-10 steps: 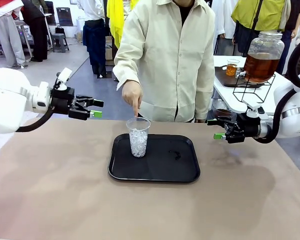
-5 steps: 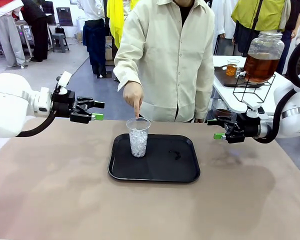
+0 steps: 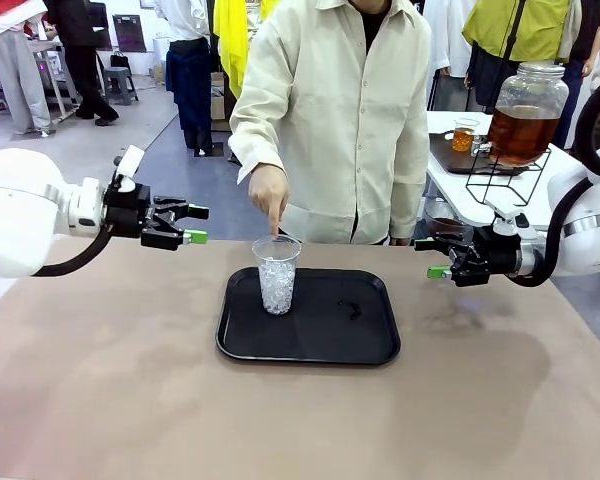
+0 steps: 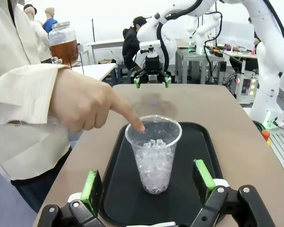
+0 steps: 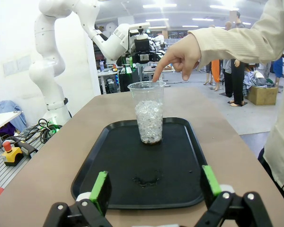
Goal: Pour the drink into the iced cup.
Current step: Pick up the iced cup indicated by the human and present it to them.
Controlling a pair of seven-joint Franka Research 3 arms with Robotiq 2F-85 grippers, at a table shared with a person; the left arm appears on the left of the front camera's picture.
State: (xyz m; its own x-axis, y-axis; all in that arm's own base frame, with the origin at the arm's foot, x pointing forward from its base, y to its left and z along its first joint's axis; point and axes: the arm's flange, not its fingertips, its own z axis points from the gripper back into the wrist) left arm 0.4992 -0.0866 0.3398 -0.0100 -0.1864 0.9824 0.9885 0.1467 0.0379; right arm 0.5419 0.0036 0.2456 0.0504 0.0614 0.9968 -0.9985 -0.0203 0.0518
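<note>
Clear plastic cup (image 3: 277, 273), approx three-quarters full of clear ice cubes, stands upright on the left part of a black rectangular plastic tray (image 3: 320, 345). The tray lies mid-table on a tan tabletop (image 3: 130, 380). A small dark smudge (image 3: 353, 311) sits on the tray right of the cup, apart from it.

A person in a cream shirt stands at the far side. The person's hand (image 3: 267, 190) is above the cup w/ index finger stretched down, tip at the cup's far rim, other fingers curled in. It grasps nothing. Can't tell for sure if the tip touches the rim.

The left gripper (image 3: 196, 224) hovers over the table's far left, well apart from the tray, fingers pointing right toward the cup. Its jaws are spread wide w/ nothing btwn them. The right gripper (image 3: 428, 257) hovers at the far right, pointing left, jaws likewise apart and empty.

The drink (image 3: 520, 135), a translucent amber-brown liquid, is in a large lidded glass jar (image 3: 530, 88). The jar stands on a black wire stand (image 3: 500, 180) on a white side table (image 3: 460, 200) at far right, behind the right arm, well apart from the iced cup. Just left of the jar is a small clear cup (image 3: 465, 135) w/ amber liquid.
</note>
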